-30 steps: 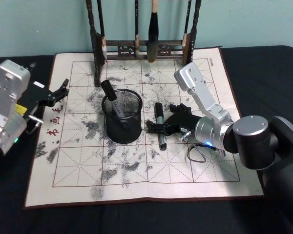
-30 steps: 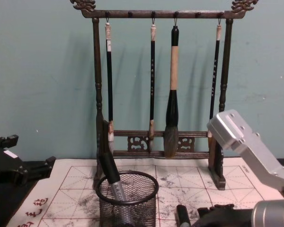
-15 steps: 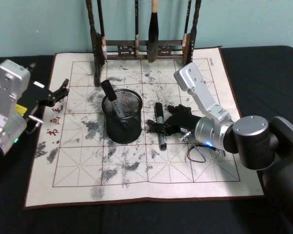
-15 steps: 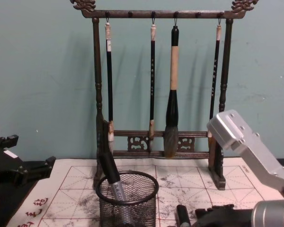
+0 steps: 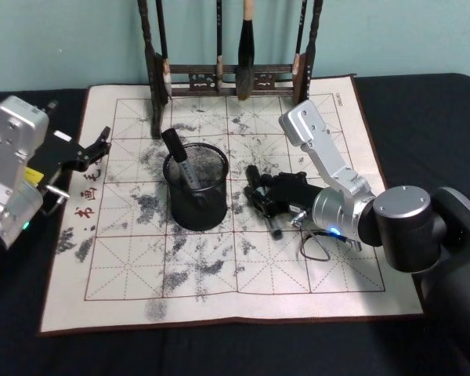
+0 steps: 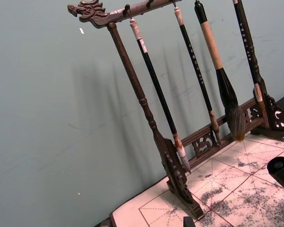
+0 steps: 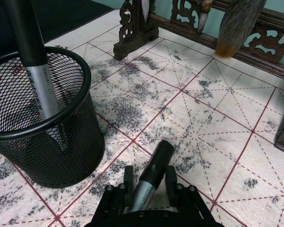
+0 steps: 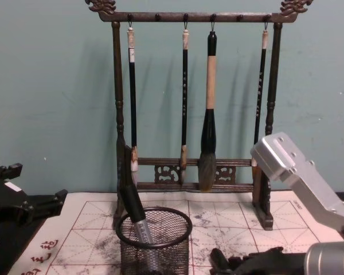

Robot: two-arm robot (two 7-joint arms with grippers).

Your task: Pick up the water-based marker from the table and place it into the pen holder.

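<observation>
**Water-based marker** (image 7: pixel 151 171): black-capped with a grey barrel. It lies low over the mat just to the right of the pen holder and is not touching it. In the head view it is angled, with the cap end pointing away from the robot. Whether it is off the mat cannot be made out.

**Right gripper** (image 7: pixel 149 173): reached in low over the middle of the mat. It is clamped on the marker, with one black finger (image 7: pixel 128 178) pressed to each side of the barrel just behind the cap.

**Pen holder** (image 5: pixel 196 205): a round black wire-mesh cup with a solid rim, standing upright on the mat left of the gripper.

**Second marker** (image 5: pixel 178 159): standing in the pen holder, leaning against its left rim with the black cap uppermost.

**Practice mat** (image 5: pixel 219 274): pale, with a red grid and many ink smudges.

**Brush rack** (image 8: pixel 118 114): dark wood, at the far edge of the mat, hung with four brushes (image 8: pixel 209 114).

**Left gripper** (image 5: pixel 96 146): idle at the left edge of the mat, well apart from the holder. Whether it is parted or closed cannot be made out.

**Table** (image 5: pixel 423 110): covered in black.
</observation>
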